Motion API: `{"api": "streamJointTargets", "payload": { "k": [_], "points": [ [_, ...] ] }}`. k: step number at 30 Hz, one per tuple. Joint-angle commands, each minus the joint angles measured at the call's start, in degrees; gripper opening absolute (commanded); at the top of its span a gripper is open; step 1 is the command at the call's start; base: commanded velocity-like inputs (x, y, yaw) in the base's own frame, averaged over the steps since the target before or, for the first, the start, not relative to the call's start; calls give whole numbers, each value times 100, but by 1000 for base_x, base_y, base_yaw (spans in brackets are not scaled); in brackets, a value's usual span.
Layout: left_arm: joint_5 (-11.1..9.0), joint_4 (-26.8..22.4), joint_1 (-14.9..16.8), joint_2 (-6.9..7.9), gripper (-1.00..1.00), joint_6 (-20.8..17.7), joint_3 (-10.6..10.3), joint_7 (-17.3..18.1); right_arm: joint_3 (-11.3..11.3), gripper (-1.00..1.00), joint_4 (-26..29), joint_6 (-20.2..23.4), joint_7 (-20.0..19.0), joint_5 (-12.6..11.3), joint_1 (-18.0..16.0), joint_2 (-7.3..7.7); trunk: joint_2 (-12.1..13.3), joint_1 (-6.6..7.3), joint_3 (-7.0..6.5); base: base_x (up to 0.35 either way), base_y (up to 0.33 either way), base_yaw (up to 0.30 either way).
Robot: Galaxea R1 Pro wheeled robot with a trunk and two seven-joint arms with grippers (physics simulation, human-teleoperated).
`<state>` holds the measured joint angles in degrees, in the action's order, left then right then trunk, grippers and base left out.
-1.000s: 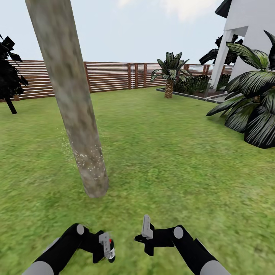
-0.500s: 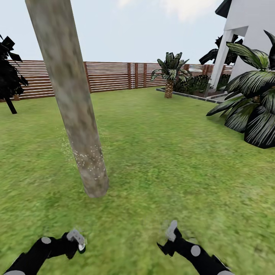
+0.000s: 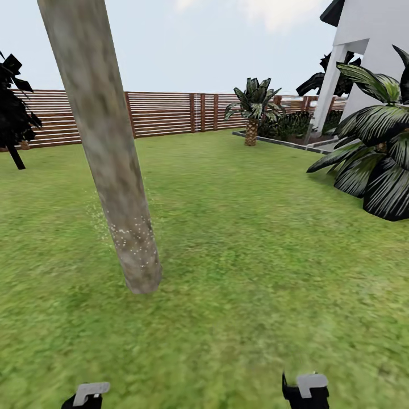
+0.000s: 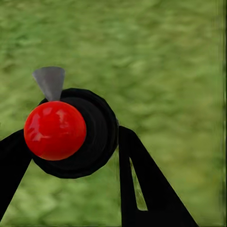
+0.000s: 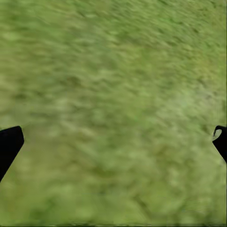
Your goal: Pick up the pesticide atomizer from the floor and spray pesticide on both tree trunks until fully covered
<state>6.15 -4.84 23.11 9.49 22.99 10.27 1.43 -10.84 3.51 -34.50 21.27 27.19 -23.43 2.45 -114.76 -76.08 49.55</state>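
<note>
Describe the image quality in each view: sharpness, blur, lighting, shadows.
Head view: flat, even daylight, no cast shadows; trunk and fence fairly crisp, grass smeared, trunk leaning as if from lens distortion. Left wrist view: the atomizer between the fingers is sharp, its red ball showing a soft highlight, grass behind blurred. Right wrist view: blurry grass throughout, dark fingers at the edges.

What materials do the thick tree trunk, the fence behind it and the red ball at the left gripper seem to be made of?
Tree trunk: rough matt bark, blotchy beige-grey, with white specks near its base. Fence: wood, judging by brown horizontal slats with darker posts. Red ball between the left gripper's black fingers: probably smooth glossy plastic, given its soft highlight; its black round body behind looks matt, perhaps plastic too.
</note>
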Motion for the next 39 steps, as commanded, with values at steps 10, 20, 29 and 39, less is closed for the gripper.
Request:
{"api": "streamJointTargets", "payload": {
  "k": [10,20,29,39],
  "points": [
    [-140,1,-8,-86,-100,7,27,-542,-31,100,-44,-2,33,-39,13,-261,0,0,0,-133,-110,100],
    [-594,1,-17,-89,-100,22,17,-565,-33,100,-52,-4,35,-31,12,-254,0,0,0,-245,-175,277],
    [-590,1,-17,-96,-100,19,12,-565,-25,100,-59,-4,35,-30,14,-252,0,0,0,-236,-160,279],
    [-598,1,-17,-114,-100,20,10,-565,-24,100,-61,-4,35,-21,14,-253,0,0,0,-9,-270,280]
  ]
}}
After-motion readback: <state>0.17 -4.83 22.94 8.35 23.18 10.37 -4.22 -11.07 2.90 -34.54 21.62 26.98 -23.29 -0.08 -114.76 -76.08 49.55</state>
